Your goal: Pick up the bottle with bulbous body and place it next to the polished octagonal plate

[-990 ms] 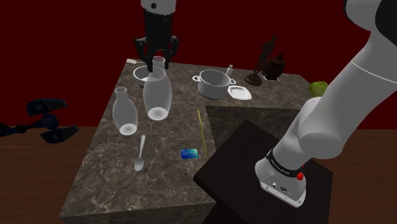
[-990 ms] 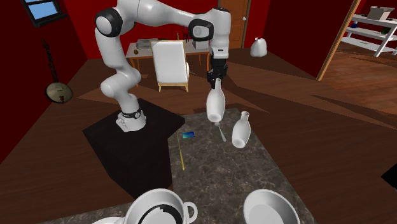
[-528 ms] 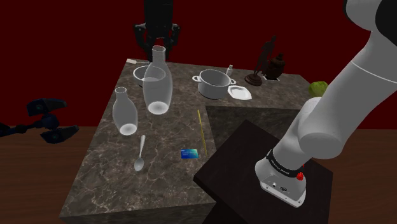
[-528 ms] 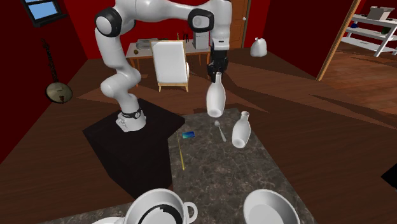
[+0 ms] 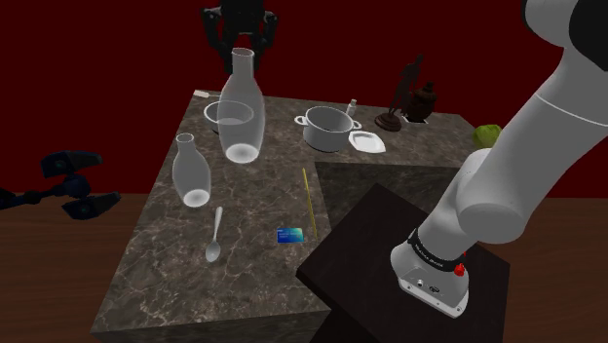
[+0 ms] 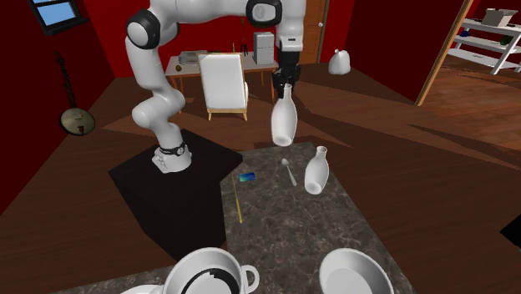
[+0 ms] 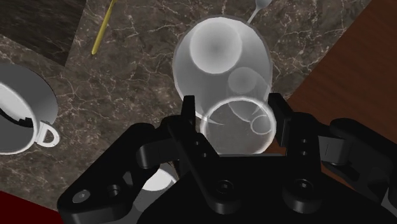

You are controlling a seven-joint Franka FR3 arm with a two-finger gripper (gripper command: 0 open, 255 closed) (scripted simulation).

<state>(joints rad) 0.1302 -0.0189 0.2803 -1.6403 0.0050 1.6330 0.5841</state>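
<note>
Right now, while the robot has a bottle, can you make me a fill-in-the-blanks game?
1. The gripper holds the tall bottle by its ____.
2. That bottle hangs ____ the table, not touching it.
3. The eating tool lying near the other bottle is a ____.
4. The little card is coloured ____.
Missing words: neck, above, spoon, blue.

Open marble counter (image 5: 273, 166) lies to the right of the octagonal plate (image 5: 367, 142); a pot (image 5: 327, 128) crowds it on the shoulder view's left, while a second bottle (image 5: 192, 171) stands well apart.
</note>
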